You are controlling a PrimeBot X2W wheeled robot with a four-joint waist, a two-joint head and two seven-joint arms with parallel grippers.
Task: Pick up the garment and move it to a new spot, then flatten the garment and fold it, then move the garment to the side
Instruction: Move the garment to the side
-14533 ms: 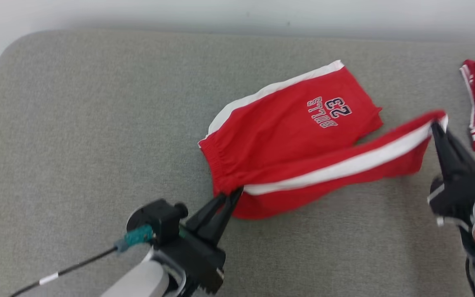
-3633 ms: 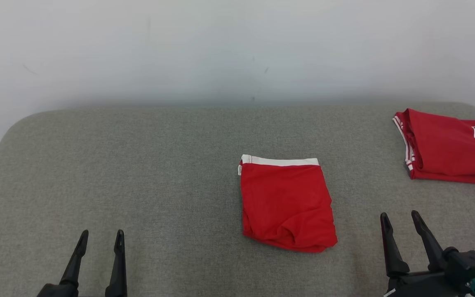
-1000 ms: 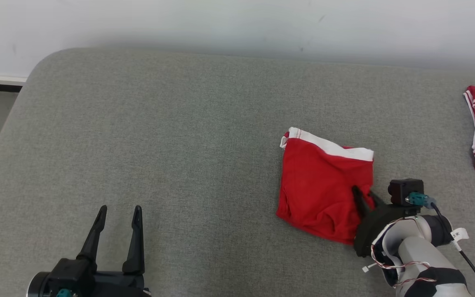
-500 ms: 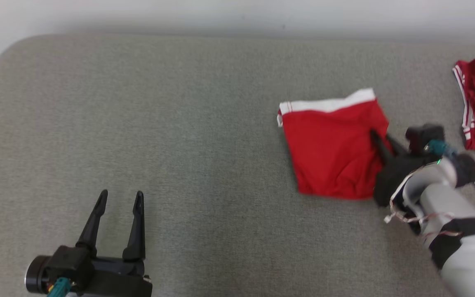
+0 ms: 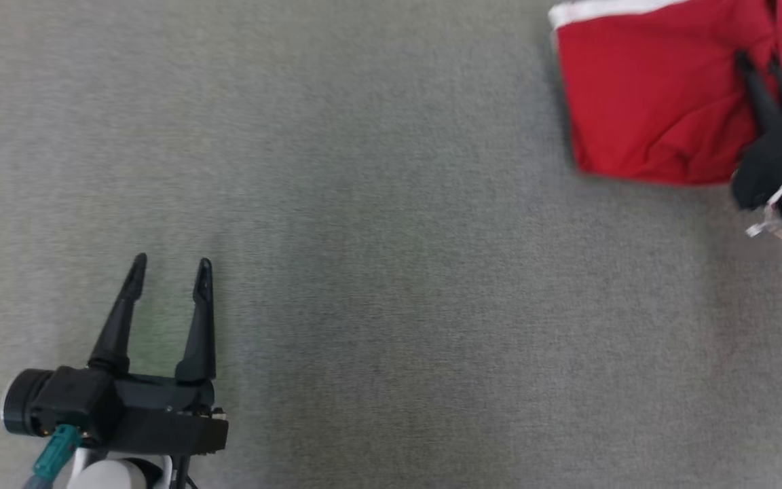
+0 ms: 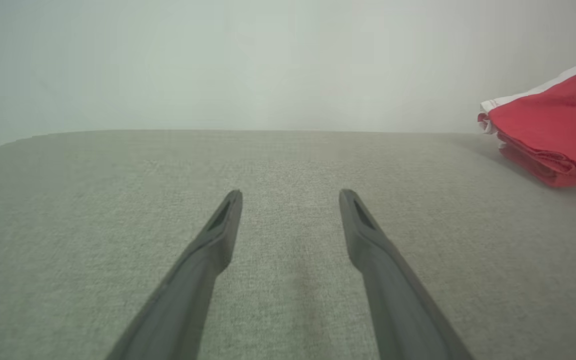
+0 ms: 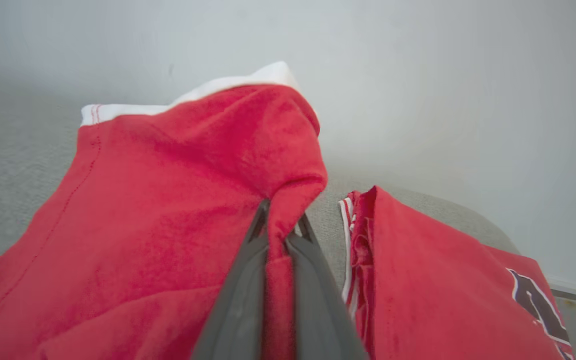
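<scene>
The folded red shorts (image 5: 649, 102) with a white waistband hang at the head view's upper right over the grey cushion. My right gripper (image 5: 757, 64) is shut on their right edge; in the right wrist view a ridge of the red fabric (image 7: 278, 235) is pinched between the two fingers, at the gripper (image 7: 280, 220). My left gripper (image 5: 168, 272) stands open at the lower left, far from the shorts, with nothing between its fingers (image 6: 288, 200). The left wrist view has the shorts (image 6: 553, 130) at its right edge.
A second folded red jersey (image 7: 443, 280) with white trim and a dark number lies right beside the shorts on their right. The grey cushion (image 5: 364, 238) stretches wide between the two grippers. A pale wall (image 6: 268, 60) rises behind it.
The right gripper, shut on the shorts, has carried them to the right, up against the other red garment. The head camera has tilted down and shifted. The left gripper has stayed open.
</scene>
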